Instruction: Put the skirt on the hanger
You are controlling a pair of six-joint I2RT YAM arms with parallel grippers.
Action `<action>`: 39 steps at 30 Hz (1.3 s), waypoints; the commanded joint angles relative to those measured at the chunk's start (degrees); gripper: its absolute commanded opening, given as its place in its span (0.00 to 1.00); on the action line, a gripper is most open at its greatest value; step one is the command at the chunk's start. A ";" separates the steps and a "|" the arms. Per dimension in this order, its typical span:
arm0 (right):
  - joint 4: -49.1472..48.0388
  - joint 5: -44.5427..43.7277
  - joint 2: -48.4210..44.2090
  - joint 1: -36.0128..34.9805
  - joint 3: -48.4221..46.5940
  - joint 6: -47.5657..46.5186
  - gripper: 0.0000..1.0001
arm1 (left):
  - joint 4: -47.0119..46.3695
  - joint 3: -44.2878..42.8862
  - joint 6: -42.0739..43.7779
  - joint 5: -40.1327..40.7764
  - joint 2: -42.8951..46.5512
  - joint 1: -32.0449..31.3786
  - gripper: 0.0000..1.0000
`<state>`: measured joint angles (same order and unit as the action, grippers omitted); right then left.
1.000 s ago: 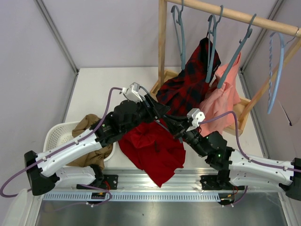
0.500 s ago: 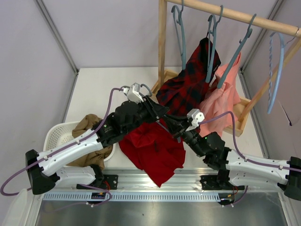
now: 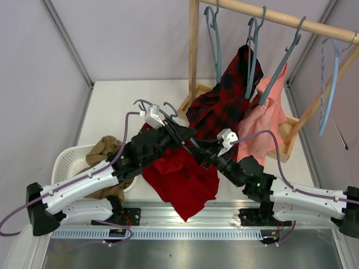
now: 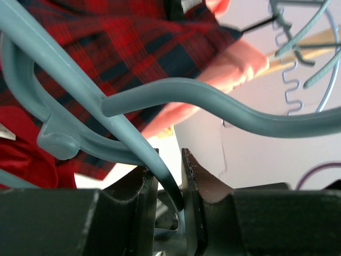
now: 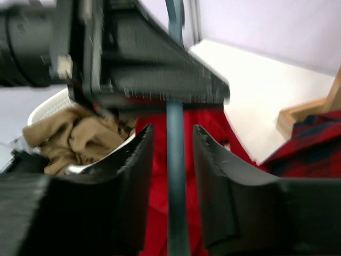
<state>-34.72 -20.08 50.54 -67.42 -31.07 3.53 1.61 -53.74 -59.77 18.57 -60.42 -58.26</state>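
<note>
While left claw (image 4: 169,162) pinches slim plastic hanger (image 4: 80,93) | skirt (image 3: 182,179): soft, crumpled red

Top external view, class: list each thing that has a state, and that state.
Bright-red cloth skirt: hanging from the held hanger.
Slim grey-blue plastic hanger: off the rail, between both tools.
Left tool: shut on the hanger.
Right tool: open, straddling the hanger.
Red-and-black plaid garment: hanging from the rail.
Tan-brown garment: lying in the basket.
</note>
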 commanded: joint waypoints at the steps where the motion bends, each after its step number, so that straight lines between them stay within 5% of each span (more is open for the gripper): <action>1: 13.67 0.12 -2.28 -0.52 -3.64 2.97 0.45 | -6.00 -0.06 6.49 6.21 3.82 0.52 0.01; 7: 34.35 2.15 -12.65 -0.52 -6.55 11.49 0.61 | -6.09 4.86 9.75 2.18 7.16 4.90 0.01; 14: 45.71 3.02 -21.28 -1.13 -1.55 18.35 0.60 | -4.15 8.99 9.58 0.42 10.94 11.06 0.02; 21: 36.50 0.93 -11.45 -6.39 3.03 22.48 0.62 | -2.40 10.05 9.85 0.68 12.26 13.52 0.02; 27: 21.56 -14.98 4.28 -15.98 2.94 18.89 0.63 | -2.66 11.37 8.97 0.59 11.47 16.24 0.02; 32: 2.42 -17.18 13.86 -15.73 5.14 22.29 0.59 | -3.36 11.20 7.39 -1.95 9.89 19.15 0.02; 39: -12.03 -14.31 27.57 -11.60 4.53 26.08 0.57 | -4.51 10.58 6.51 -4.94 8.83 19.76 0.02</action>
<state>-33.12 -33.65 75.26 -81.10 -26.15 26.33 1.61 -41.91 -54.00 14.90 -51.81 -39.05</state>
